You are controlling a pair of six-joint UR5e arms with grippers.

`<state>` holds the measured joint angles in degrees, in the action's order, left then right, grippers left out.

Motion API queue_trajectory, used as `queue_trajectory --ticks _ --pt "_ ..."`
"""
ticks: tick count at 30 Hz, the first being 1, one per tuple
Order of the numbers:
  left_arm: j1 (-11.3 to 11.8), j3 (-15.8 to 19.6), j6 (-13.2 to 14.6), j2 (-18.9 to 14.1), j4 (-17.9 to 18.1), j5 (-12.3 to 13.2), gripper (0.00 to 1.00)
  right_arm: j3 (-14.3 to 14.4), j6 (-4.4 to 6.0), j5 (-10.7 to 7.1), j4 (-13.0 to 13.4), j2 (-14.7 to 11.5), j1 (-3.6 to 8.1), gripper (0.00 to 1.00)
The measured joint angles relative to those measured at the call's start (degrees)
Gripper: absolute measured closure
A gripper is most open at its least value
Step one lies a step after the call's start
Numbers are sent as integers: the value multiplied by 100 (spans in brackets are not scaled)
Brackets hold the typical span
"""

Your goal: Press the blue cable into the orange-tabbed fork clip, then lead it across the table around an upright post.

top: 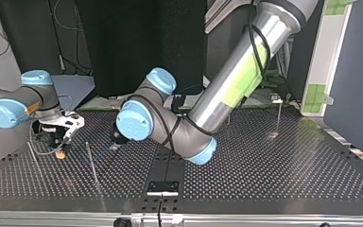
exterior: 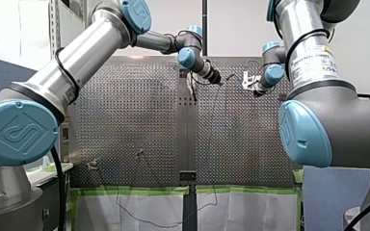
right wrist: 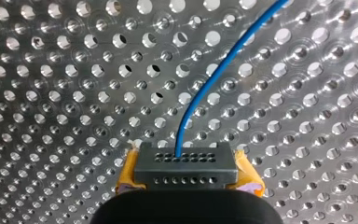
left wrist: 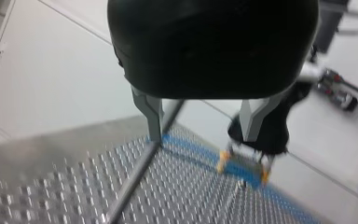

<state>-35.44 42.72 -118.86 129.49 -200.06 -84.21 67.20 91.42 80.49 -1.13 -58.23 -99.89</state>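
Since the blue cable [right wrist: 199,88] comes out of a grey block between the yellow pads [right wrist: 129,171] of my right gripper [right wrist: 184,159], poised over the perforated table seemingly for pressing into the orange-tabbed clip [top: 61,154], my left gripper [left wrist: 203,139] hangs wide and empty beside an upright post [top: 91,163], probably ready to guide it.

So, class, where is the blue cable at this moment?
In the right wrist view the blue cable comes out from between my right gripper's yellow pads and curves away ahead of it over the perforated table.
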Motion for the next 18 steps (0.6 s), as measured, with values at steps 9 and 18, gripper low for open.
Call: queue_trajectory --ticks 9,18 --pt "-19 -2 -335 -349 -130 385 18 0 0 11 6 15 -13 100" --pt "-126 1 -606 -376 47 376 18 0 0 7 0 23 -33 100"
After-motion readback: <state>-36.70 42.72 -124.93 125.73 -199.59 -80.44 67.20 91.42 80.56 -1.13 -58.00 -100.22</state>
